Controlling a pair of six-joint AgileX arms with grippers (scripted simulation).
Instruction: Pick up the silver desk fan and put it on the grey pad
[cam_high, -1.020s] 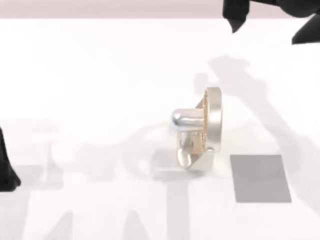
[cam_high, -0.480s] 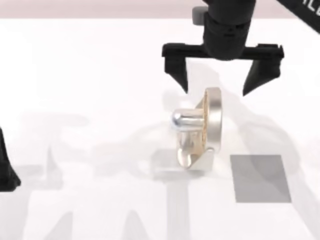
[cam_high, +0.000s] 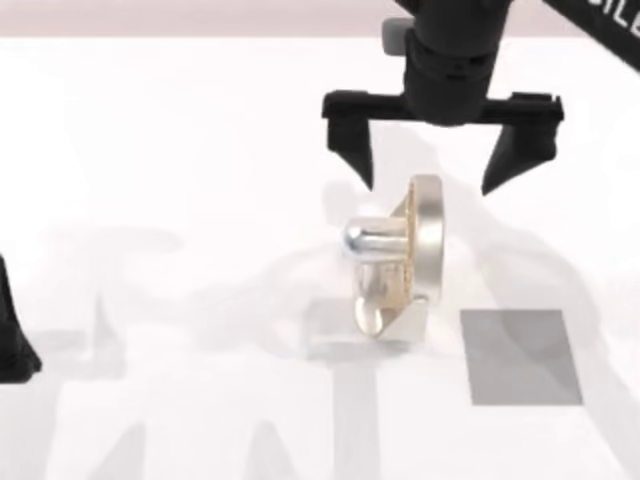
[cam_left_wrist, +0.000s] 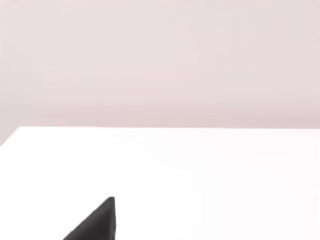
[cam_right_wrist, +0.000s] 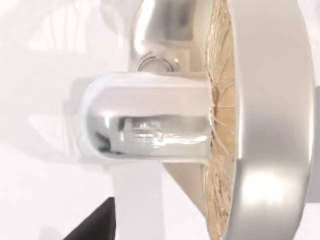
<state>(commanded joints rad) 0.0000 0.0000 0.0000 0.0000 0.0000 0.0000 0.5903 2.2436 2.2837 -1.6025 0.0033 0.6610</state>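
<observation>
The small shiny silver-metal desk fan stands upright just left of the flat mid-grey square pad. Right gripper hovers above it, jaws wide. Rigid, slick, probably top-heavy; best grasped across the thick ring.

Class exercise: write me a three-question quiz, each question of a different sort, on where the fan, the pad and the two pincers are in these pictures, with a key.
1. True or false: the fan stands on the pad.
2. Which pincer hangs over the fan? A) left pincer B) right pincer
3. Fill in: in the top view the pad lies to the fan's ____.

Key:
1. False; the fan stands on the bare table, apart from the pad.
2. B; its fingers are spread to either side of the fan's ring, not touching it. The left one sits parked at the table's left edge.
3. Right.
</observation>
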